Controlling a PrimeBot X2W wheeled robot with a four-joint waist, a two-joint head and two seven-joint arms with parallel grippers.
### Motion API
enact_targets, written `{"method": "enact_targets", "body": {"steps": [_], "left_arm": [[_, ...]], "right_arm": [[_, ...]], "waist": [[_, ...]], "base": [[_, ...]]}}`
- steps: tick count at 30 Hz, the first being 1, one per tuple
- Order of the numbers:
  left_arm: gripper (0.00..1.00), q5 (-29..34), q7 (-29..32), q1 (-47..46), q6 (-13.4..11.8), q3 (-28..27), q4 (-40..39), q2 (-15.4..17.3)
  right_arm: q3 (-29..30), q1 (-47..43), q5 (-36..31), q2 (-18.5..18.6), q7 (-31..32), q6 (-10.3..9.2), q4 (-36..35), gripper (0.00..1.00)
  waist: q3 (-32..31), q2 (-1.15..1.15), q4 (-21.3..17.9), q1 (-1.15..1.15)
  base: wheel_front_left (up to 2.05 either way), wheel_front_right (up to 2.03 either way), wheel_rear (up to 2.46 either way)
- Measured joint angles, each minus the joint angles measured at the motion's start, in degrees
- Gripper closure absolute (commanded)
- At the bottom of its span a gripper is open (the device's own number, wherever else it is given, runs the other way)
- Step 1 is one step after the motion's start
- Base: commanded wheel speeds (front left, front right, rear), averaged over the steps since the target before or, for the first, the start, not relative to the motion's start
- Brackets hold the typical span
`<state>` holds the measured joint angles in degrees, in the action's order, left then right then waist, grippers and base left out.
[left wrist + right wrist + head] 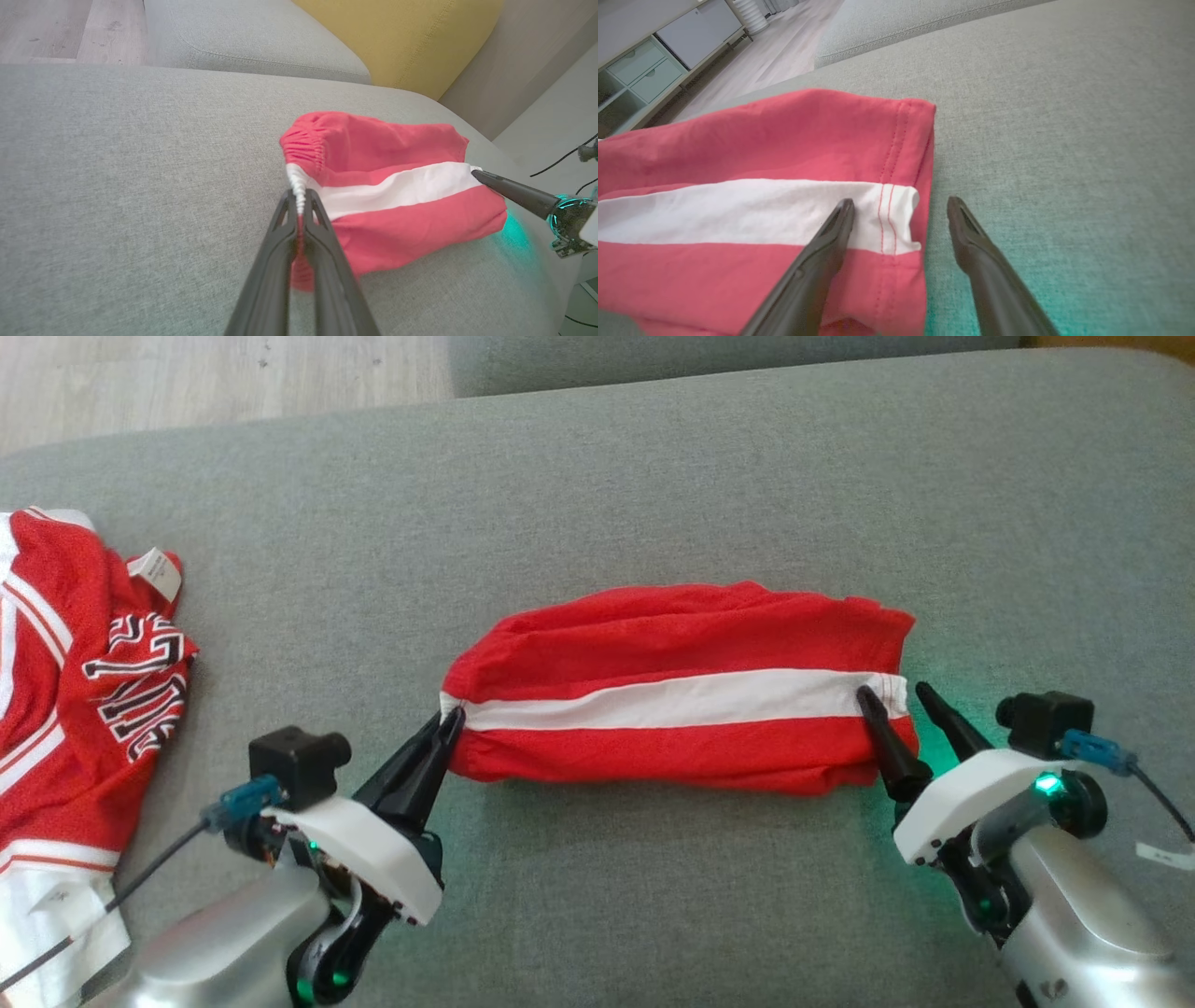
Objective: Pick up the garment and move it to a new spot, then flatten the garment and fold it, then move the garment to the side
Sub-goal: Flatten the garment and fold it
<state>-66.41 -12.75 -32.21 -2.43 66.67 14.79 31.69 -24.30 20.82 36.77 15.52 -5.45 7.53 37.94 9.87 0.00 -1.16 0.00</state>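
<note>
Jaws of my left gripper (450,717) are pinched shut on the gathered waistband (303,147) end of the shorts (672,653), which lie bunched on the cushion (653,476), stretched from those tips across to my right gripper (896,691). Its jaws stand wide, holding nothing: one finger rests on the white stripe (672,700), the other just past the hem (896,154). I judge I should slide deeper, close through every layer, then pull both ends apart evenly and low.

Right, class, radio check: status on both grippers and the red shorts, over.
Left gripper shut on waistband of red shorts. Right gripper open, straddling hem. Shorts folded on grey sofa. Red jersey apart, far left.
</note>
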Motion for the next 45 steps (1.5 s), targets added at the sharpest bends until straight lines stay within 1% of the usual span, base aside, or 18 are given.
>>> {"method": "enact_targets", "body": {"steps": [1,2,4,11,12,15,18,19,22,24,27,29,32,34,36,38,42,45], "left_arm": [[1.0,0.0,0.0,-0.21,0.01,0.0,0.05,-0.01],[1.0,0.0,0.0,-0.43,0.01,-0.02,0.09,-0.01],[1.0,0.01,-0.01,-0.59,0.01,-0.05,0.25,-0.01],[1.0,0.02,-0.02,-0.58,0.02,-0.08,0.8,0.0],[1.0,0.62,-0.12,-0.59,0.26,-0.19,0.79,0.01],[1.0,1.3,-0.51,-0.81,0.48,-0.44,0.12,0.14],[1.0,1.37,-0.52,-1.96,0.98,-1.74,-2.48,0.31],[1.0,1.37,-0.52,-1.96,0.98,-1.74,-2.48,0.31],[1.0,1.35,-0.07,-5.55,1.27,-3.31,-6.67,0.83],[1.0,1.49,0.86,-9.34,1.93,-4.33,-9.83,1.76],[1.0,4.1,3.33,-17.4,2.52,-5.86,-12.92,2.61],[1.0,6.48,5.35,-24.12,2.98,-6.53,-13.1,2.47],[1.0,8.73,7.83,-34.7,4.32,-7.98,-9.22,-0.44],[1.0,10.15,7.75,-41.25,5.27,-9.23,-4.08,-4.27],[1.0,12.54,5.9,-47.15,6.36,-9.69,1.74,-8.2],[1.0,14.61,2.54,-51.89,6.86,-11.01,7.26,-11.81],[1.0,19.12,-1.64,-59.51,8.44,-13.15,14.7,-16.37],[1.0,21.02,-2.03,-60.12,9.05,-16.7,16.45,-18.02]], "right_arm": [[-0.34,0.03,0.2,0.05,-0.01,0.0,0.15,0.04],[-0.7,0.12,0.33,0.05,-0.09,0.0,0.3,0.31],[-1.4,0.6,0.42,0.05,-0.67,0.0,0.64,1.0],[-3.93,1.47,4.28,1.26,-0.83,0.0,0.29,1.0],[-4.05,1.51,4.99,2.09,-2.45,0.0,-0.43,1.0],[-3.81,1.8,6.13,3.23,-4.57,0.0,-2.35,1.0],[-1.76,2.77,6.35,5.27,-6.37,0.0,-6.0,1.0],[-1.76,2.77,6.35,5.27,-6.37,0.0,-6.0,1.0],[2.19,4.72,5.34,8.49,-7.33,0.0,-10.66,1.0],[5.83,7.14,2.57,10.36,-7.77,0.0,-13.65,1.0],[10.5,13.62,-2.36,11.62,-8.06,0.0,-17.09,1.0],[12.34,19.94,-5.39,11.98,-6.83,0.0,-18.02,1.0],[15.13,31.12,-9.96,12.14,-5.27,0.0,-17.59,1.0],[16.57,38.95,-13.15,12.44,-5.36,0.0,-16.02,1.0],[17.69,45.99,-15.95,12.43,-6.17,0.0,-13.85,1.0],[18.46,51.41,-18.61,12.44,-7.36,0.0,-12.37,1.0],[19.65,58.34,-22.35,12.49,-8.88,0.0,-11.92,1.0],[19.79,58.5,-22.27,12.13,-9.27,0.0,-13.35,1.0]], "waist": [[0.07,0.0,-0.08,0.0],[0.13,0.0,-0.17,0.0],[0.19,0.0,-0.39,0.0],[-0.06,0.0,-1.37,0.0],[-0.28,0.0,-1.63,0.0],[-0.92,0.0,-1.99,0.0],[-1.68,0.0,-2.41,-0.01],[-1.68,0.0,-2.41,-0.01],[-2.37,0.0,-2.96,-0.01],[-2.38,0.0,-3.53,-0.01],[-1.31,0.0,-4.29,-0.01],[0.12,0.0,-4.56,-0.01],[3.15,0.0,-4.62,0.0],[5.71,0.0,-4.45,0.0],[8.43,0.0,-4.24,0.02],[11.09,0.0,-4.05,0.02],[15.97,0.0,-3.62,0.02],[18.77,0.0,-3.31,0.02]], "base": [[0.0,0.0,0.0],[0.0,0.0,0.0],[0.0,0.0,0.0],[0.0,0.0,0.0],[0.0,0.0,0.0],[0.0,0.0,0.0],[0.0,0.0,0.0],[0.0,0.0,0.0],[0.0,0.0,0.0],[0.0,0.0,0.0],[0.0,0.0,0.0],[0.0,0.0,0.0],[0.0,0.0,0.0],[0.0,0.0,0.0],[0.0,0.0,0.0],[0.0,0.0,0.0],[0.0,0.0,0.0],[0.0,0.0,0.0]]}}
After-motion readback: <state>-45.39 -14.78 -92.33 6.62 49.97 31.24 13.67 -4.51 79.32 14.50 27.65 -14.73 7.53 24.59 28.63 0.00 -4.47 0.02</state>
